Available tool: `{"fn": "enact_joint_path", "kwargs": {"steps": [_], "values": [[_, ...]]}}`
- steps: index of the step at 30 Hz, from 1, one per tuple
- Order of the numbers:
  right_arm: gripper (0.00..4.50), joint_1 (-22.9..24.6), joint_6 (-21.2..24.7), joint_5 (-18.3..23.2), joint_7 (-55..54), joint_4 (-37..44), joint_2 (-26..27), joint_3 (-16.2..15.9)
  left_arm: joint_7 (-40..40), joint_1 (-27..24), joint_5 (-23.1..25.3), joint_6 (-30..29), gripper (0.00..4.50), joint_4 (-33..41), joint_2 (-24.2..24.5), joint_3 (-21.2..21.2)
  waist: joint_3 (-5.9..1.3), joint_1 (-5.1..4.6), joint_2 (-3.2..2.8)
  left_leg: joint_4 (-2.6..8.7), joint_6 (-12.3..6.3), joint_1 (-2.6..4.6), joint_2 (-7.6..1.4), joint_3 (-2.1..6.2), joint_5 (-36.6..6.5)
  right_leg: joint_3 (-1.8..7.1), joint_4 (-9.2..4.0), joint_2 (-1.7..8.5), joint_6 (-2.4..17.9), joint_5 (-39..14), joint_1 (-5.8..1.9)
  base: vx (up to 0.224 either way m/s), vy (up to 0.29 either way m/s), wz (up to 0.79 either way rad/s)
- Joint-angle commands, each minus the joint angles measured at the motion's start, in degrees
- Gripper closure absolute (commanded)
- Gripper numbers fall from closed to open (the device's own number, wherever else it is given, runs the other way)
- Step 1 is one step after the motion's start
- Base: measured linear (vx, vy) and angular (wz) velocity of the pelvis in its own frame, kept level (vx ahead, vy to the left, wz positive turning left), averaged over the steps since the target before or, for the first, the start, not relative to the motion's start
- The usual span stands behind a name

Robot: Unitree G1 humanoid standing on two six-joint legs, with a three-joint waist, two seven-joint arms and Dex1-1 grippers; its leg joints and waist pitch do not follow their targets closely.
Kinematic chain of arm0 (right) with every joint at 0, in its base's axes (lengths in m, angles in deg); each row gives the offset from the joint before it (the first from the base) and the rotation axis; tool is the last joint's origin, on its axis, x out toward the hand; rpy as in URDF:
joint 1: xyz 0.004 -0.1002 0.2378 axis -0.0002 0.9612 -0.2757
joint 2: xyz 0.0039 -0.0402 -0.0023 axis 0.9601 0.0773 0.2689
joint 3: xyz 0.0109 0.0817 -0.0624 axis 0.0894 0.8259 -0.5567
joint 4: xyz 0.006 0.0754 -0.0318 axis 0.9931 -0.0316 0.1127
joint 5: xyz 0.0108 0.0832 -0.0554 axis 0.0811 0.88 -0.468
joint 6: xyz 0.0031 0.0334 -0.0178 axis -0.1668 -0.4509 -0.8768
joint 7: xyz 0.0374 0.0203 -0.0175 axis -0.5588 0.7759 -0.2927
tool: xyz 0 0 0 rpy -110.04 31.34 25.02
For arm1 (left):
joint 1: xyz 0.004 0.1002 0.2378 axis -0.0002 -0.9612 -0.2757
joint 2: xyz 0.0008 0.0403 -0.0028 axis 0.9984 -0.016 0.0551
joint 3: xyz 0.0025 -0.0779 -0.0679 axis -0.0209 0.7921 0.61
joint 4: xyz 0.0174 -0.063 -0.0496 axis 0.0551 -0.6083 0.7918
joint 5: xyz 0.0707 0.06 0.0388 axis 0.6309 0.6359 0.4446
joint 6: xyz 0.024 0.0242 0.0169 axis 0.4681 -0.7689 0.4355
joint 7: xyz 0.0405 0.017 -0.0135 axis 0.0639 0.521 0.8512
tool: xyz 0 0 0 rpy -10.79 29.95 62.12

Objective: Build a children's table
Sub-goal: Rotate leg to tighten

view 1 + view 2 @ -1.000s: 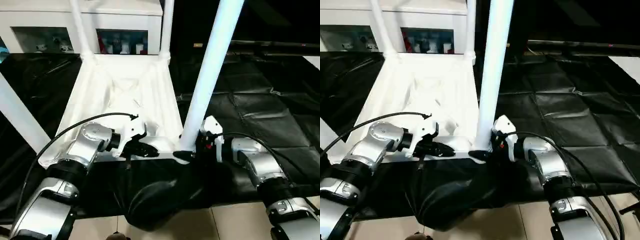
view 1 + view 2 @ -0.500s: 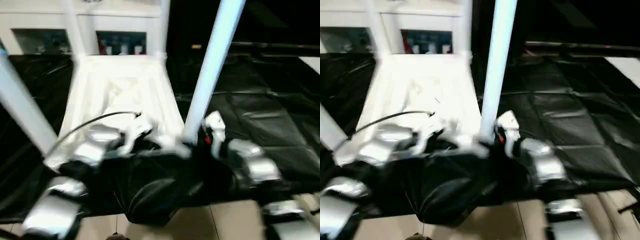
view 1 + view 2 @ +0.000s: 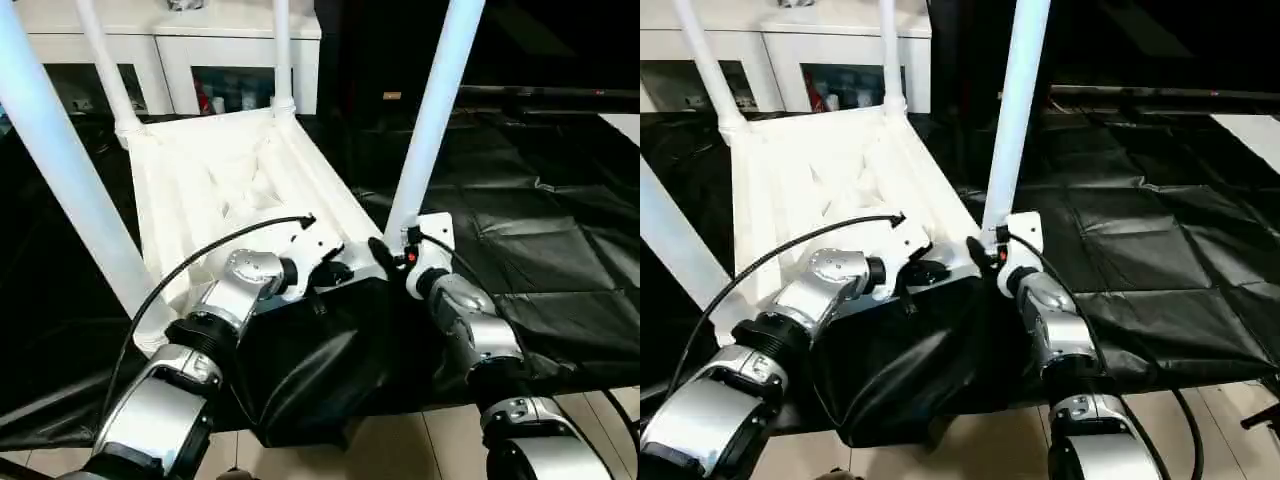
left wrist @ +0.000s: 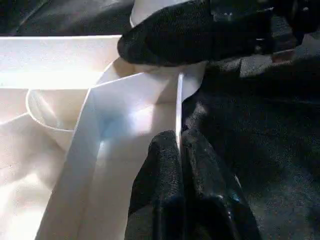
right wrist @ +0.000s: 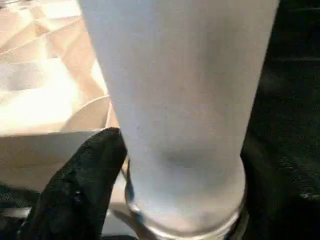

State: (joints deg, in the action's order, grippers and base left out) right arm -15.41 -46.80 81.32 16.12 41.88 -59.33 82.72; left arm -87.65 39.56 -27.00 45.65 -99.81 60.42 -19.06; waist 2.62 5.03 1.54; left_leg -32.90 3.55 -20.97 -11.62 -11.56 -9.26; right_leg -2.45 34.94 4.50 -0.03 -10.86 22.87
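White plastic tabletop (image 3: 215, 190) lay upside down on black sheeting, four legs standing in its corner sockets. The left gripper (image 4: 179, 150), pressed together, pinched the near rim; the right gripper (image 3: 385, 255), spread, flanked the near right leg (image 3: 432, 110) at five o'clock. Doing this well probably meant steadying the rim while turning that leg in its socket.

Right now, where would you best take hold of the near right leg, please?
Grip the leg low, just above its socket in the tabletop, coming level from the robot's side. It stands upright and tapers, so a low sideways grip looks steadiest; the right gripper is already there.
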Motion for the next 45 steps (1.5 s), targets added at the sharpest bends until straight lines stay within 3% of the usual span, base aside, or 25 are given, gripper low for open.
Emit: {"fn": "enact_joint_path", "kwargs": {"steps": [1, 6, 11, 18, 20, 24, 28, 30, 31, 34, 36, 40, 44, 45], "values": [[0.62, 0.2, 0.1, -0.4, 10.3, 1.8, 2.4, -8.1, -2.3, -0.7, -1.3, 2.1, 4.5, 0.9, -1.4, -1.6, -3.0, -0.01, 0.5, 4.11, -0.82, 0.67, -1.64, 1.17, -17.5, 2.14, -5.27, 3.71, 9.2, -17.5, -1.97, 0.0, 0.0, 0.0], [0.62, 1.6, 1.9, 0.9, 26.6, 6.2, -6.0, -11.6, -14.4, -3.2, -2.6, 4.0, 4.5, 4.2, 4.4, -2.6, -3.13, -0.04, 0.43, 3.89, -1.9, 0.63, -1.75, 0.98, -15.7, 2.1, -4.83, 3.57, 10.5, -14.1, -2.16, 0.0, 0.0, 0.0], [0.62, 1.8, 1.8, 0.8, 37.1, 7.2, -11.9, -13.0, -22.7, -4.7, -4.6, 5.2, 4.5, 5.9, 8.5, -2.4, -3.38, 0.66, 0.31, 3.48, -2.89, 0.53, -2.01, 0.59, -12.0, 1.88, -3.67, 3.35, 13.8, -6.1, -2.33, 0.0, 0.0, 0.0], [0.62, 0.9, 2.1, 1.9, 42.6, 6.7, -14.2, -13.5, -29.9, -6.4, -6.6, 3.6, 4.5, 9.3, 11.5, -2.5, -3.16, 0.84, 0.31, 3.72, -1.87, 0.71, -2.18, 0.62, -14.1, 1.93, -3.98, 3.54, 13.7, -10.3, -2.14, 0.0, 0.0, 0.0], [0.96, 0.8, 2.2, 1.9, 43.2, 6.6, -14.0, -13.7, -30.2, -6.5, -6.7, 3.5, 4.5, 9.4, 11.5, -2.5, -3.14, 0.85, 0.29, 3.79, -1.38, 0.79, -2.18, 0.65, -14.6, 1.97, -4.05, 3.56, 13.4, -11.3, -2.05, 0.0, 0.0, 0.0], [1.1, 1.2, 2.6, 1.9, 43.6, 6.9, -13.5, -13.9, -29.6, -6.7, -6.6, 3.6, 4.5, 9.5, 11.4, -2.3, -3.3, 0.93, 0.4, 3.66, -1.53, 0.73, -2.11, 0.63, -13.1, 1.97, -3.85, 3.55, 13.4, -9.8, -2.16, 0.0, 0.0, 0.0], [1.56, 2.4, 3.2, 2.3, 42.5, 7.5, -12.6, -13.6, -27.2, -6.8, -7.0, 2.9, 4.5, 9.8, 10.6, -1.4, -3.24, 0.95, 0.39, 3.65, -1.55, 0.73, -2.08, 0.59, -13.1, 1.95, -3.89, 3.51, 13.4, -10.1, -2.1, 0.0, 0.0, 0.0], [1.65, 2.9, 4.0, 3.1, 36.0, 6.8, -10.2, -11.0, -22.4, -5.9, -6.7, 1.8, 4.5, 8.9, 8.9, 0.0, -3.2, 0.99, 0.49, 3.68, -1.52, 0.75, -2.06, 0.59, -13.2, 1.96, -3.94, 3.51, 13.3, -10.4, -2.1, 0.0, 0.0, 0.0], [1.68, 2.9, 4.2, 3.4, 29.5, 5.6, -7.7, -8.6, -17.4, -4.9, -5.7, 1.6, 4.5, 7.2, 7.5, 0.7, -3.07, 0.89, 0.48, 3.85, -0.81, 0.81, -2.02, 0.72, -14.6, 2.0, -4.27, 3.72, 12.6, -13.3, -1.96, 0.0, 0.0, 0.0], [1.74, 3.0, 3.7, 3.2, 21.2, 3.7, -4.5, -6.3, -9.4, -3.4, -4.4, 1.2, 4.5, 4.3, 4.7, 1.7, -2.94, 0.19, 0.54, 4.11, 1.06, 1.02, -1.77, 1.03, -17.1, 2.1, -5.01, 3.88, 10.5, -19.6, -1.65, 0.0, 0.0, 0.0], [1.75, 2.8, 3.8, 2.7, 14.1, 2.1, -2.0, -4.7, -5.2, -2.5, -3.7, 0.6, 4.5, 2.8, 2.6, 1.8, -2.87, -0.1, 0.59, 4.14, 1.03, 1.06, -1.76, 1.09, -17.5, 2.2, -5.24, 3.81, 9.8, -20.5, -1.47, 0.0, 0.0, 0.0], [1.75, 2.2, 2.8, 0.0, 2.4, -0.3, 3.0, -4.6, 4.8, 0.0, -2.5, -0.6, 4.5, -0.3, -2.5, 2.4, -2.96, -0.14, 0.53, 4.12, 0.9, 1.08, -1.68, 1.0, -16.7, 2.23, -5.15, 3.59, 9.7, -18.3, -1.43, 0.0, 0.0, 0.0], [1.75, 1.1, 1.4, -2.2, 0.1, -1.4, 6.0, -5.9, 9.4, 1.6, -1.4, -0.2, 4.5, -2.3, -5.0, 2.5, -3.11, 0.03, 0.54, 3.94, -0.27, 0.95, -1.51, 0.92, -15.9, 2.29, -5.19, 3.66, 9.5, -16.7, -1.65, 0.0, 0.0, 0.0], [1.41, 1.0, 1.0, -1.7, 1.5, -1.1, 6.2, -6.0, 8.8, 1.6, -1.2, 0.0, 4.5, -2.3, -5.1, 2.2, -3.1, 0.06, 0.52, 3.93, -0.45, 0.98, -1.53, 0.91, -15.8, 2.28, -5.16, 3.62, 9.6, -16.4, -1.62, 0.0, 0.0, 0.0]]}}
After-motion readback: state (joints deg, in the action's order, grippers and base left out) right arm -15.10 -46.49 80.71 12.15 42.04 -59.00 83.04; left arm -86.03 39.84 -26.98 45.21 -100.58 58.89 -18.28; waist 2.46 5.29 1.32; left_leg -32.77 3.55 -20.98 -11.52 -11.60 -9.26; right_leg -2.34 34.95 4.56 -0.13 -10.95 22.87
